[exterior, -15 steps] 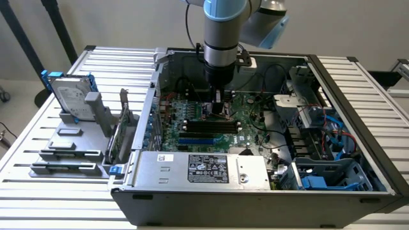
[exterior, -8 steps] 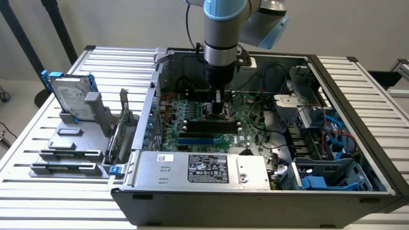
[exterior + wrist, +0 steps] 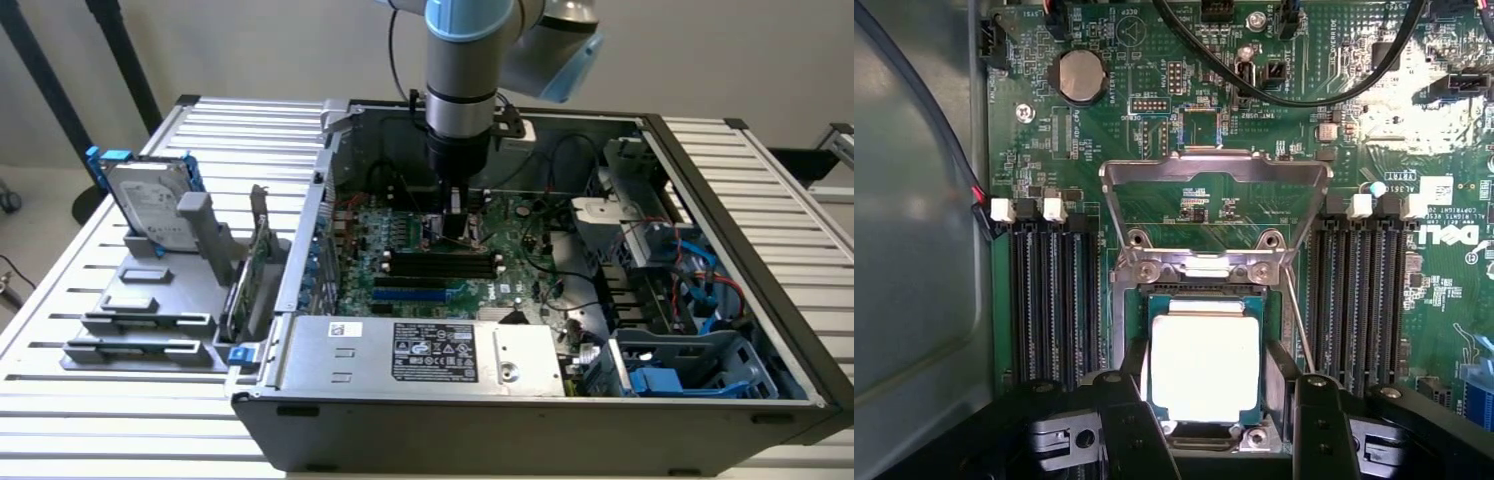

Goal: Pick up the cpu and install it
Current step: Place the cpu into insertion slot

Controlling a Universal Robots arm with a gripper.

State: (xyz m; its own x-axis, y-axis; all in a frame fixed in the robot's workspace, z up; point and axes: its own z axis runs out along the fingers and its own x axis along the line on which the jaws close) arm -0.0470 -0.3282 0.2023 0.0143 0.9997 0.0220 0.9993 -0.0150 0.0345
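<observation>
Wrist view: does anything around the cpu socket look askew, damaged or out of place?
Nothing stands out. The cpu lies square in its socket, edges parallel to the memory slots. The metal retention frame stands swung open, not visibly bent. The gripper straddles the cpu, jaws closed on its sides.

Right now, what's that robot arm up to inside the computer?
The robot arm reaches into an open computer case, its gripper over the main circuit board. The processor chip appears to lie in its socket, with the metal hold-down frame flipped up. The gripper's fingers grip the chip by its two sides.
</observation>
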